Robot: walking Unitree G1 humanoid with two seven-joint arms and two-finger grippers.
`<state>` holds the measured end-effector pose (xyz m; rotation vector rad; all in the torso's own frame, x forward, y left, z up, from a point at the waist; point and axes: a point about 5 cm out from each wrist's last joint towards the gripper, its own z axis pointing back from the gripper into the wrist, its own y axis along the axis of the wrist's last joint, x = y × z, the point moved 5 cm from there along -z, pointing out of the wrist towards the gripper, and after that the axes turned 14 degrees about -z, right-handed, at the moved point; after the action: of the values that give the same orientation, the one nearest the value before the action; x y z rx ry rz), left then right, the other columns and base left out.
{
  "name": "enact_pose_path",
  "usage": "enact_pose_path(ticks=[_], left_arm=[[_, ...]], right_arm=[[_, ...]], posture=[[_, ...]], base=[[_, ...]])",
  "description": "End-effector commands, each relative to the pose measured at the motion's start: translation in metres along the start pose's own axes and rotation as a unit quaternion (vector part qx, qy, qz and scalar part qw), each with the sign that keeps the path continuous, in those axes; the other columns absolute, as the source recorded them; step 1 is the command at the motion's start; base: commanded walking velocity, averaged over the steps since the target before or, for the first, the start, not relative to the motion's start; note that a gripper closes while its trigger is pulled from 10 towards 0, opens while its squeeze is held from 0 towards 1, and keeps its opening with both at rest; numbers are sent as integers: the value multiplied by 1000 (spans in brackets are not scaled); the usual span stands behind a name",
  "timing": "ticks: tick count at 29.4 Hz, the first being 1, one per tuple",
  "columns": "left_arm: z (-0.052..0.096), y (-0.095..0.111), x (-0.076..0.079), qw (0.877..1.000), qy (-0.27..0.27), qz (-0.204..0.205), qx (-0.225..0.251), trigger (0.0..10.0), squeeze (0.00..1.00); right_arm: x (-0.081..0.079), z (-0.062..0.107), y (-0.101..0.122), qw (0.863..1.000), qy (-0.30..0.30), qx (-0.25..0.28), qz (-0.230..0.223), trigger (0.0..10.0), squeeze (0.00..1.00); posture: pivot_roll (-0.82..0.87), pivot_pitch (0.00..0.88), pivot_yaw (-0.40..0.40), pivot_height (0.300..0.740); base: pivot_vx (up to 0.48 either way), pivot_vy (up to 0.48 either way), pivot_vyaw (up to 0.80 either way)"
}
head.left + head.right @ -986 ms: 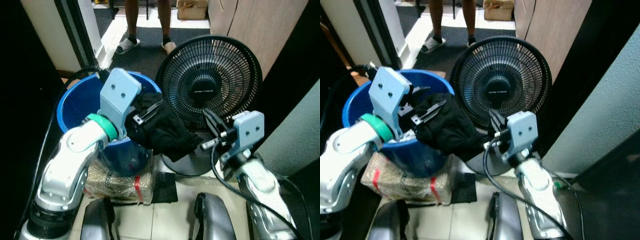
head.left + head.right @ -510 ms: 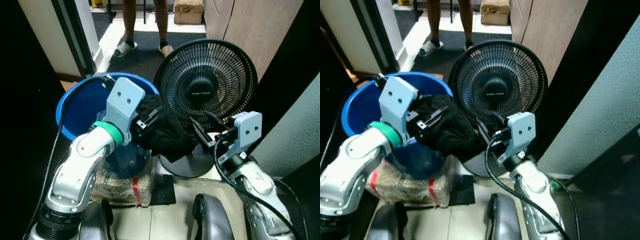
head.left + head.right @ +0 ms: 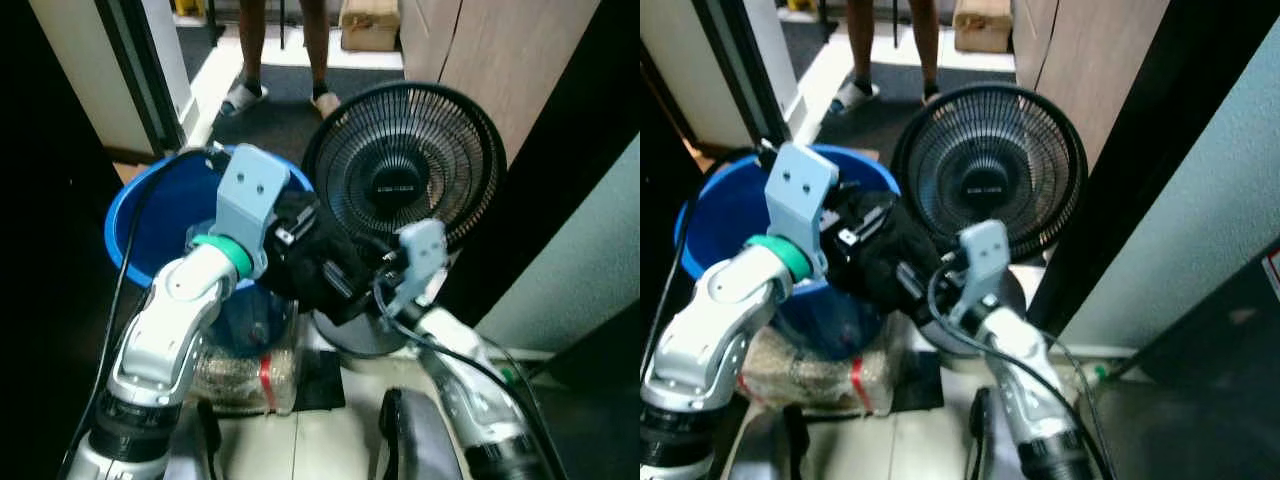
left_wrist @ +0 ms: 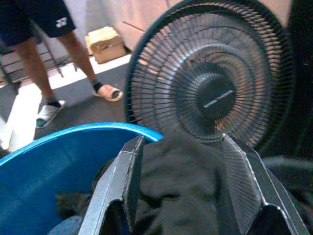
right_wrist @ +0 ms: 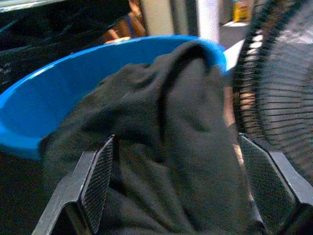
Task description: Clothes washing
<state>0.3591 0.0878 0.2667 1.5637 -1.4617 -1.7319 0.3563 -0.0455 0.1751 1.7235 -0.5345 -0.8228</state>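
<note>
Black garment point(image 3: 318, 262) draped over rim of blue tub point(image 3: 150, 215), beside black fan point(image 3: 405, 165). Left gripper point(image 4: 183, 183) at tub rim, fingers point(image 4: 122, 176) spread around cloth. Right gripper point(image 5: 171, 191) pressed into hanging part, fingers point(image 5: 98, 181) apart, cloth between. Person's legs point(image 3: 280, 50) beyond, in doorway.
</note>
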Motion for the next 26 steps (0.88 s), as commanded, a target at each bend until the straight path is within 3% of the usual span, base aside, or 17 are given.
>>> enact_pose_path(ticks=[1,5,11,12,13,14,26], left_arm=[[1,-9,-5,1000,16,0,-16,10000,0],[2,-11,-6,1000,22,1,-21,10000,0],[2,-16,-6,999,28,4,-27,10000,0],[2,-16,-6,999,28,4,-27,10000,0],[2,-16,-6,999,29,5,-27,10000,0],[1,-17,-6,999,30,5,-27,10000,0],[-1,-19,-4,999,29,7,-28,10000,0]], right_arm=[[-8,-7,-12,999,12,-21,22,10000,0],[-14,-12,-16,999,19,-29,31,10000,0],[-18,-16,-43,995,23,-68,62,10000,0],[-18,-15,-45,995,21,-69,66,7137,0],[-17,-16,-45,995,21,-68,68,7137,0],[-16,-16,-44,996,19,-62,64,0,0],[-7,-14,-16,998,0,0,57,0,0]], posture=[[117,127,10,460],[122,129,2,460],[122,128,-3,460],[122,126,-4,460],[122,126,-4,460],[122,126,-4,460],[107,111,5,460]], base=[[0,0,0],[0,0,0],[0,0,0],[0,0,0],[0,0,0],[0,0,0],[0,0,0]])
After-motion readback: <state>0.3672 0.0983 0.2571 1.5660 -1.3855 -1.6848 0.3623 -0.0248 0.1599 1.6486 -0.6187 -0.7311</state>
